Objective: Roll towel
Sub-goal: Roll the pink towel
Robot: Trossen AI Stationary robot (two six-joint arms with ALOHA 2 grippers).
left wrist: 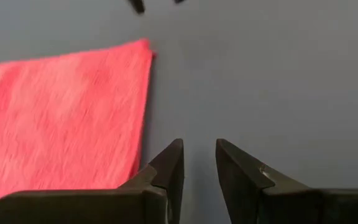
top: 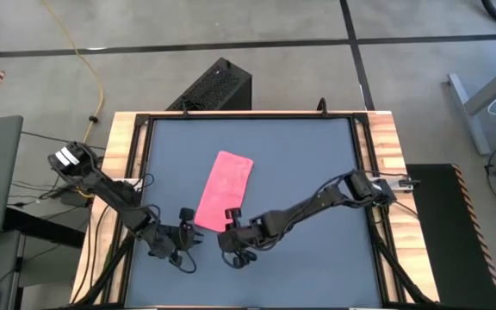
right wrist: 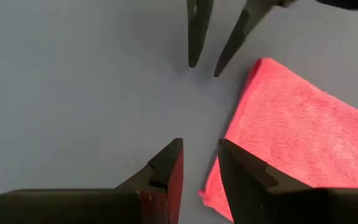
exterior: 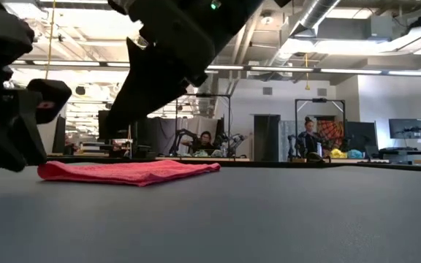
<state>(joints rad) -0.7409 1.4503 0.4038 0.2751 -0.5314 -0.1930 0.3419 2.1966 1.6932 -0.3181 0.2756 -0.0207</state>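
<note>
The bright pink towel (top: 225, 189) lies flat on the dark grey table (top: 317, 172), a long folded strip running from the near left to the far right. My left gripper (top: 188, 217) hovers just off the towel's near end, on its left side, fingers a little apart; in the left wrist view (left wrist: 199, 155) the towel's near corner (left wrist: 146, 45) shows ahead. My right gripper (top: 229, 217) stands at the same near end on its right side, fingers a little apart (right wrist: 201, 155), one finger over the towel's edge (right wrist: 229, 149). Both grippers are empty.
A wooden frame (top: 127, 138) borders the table. A black box (top: 216, 86) stands on the floor beyond the far edge. The table's right half is bare grey surface (top: 317, 250). In the low view, people (exterior: 309, 135) sit at benches far behind the table.
</note>
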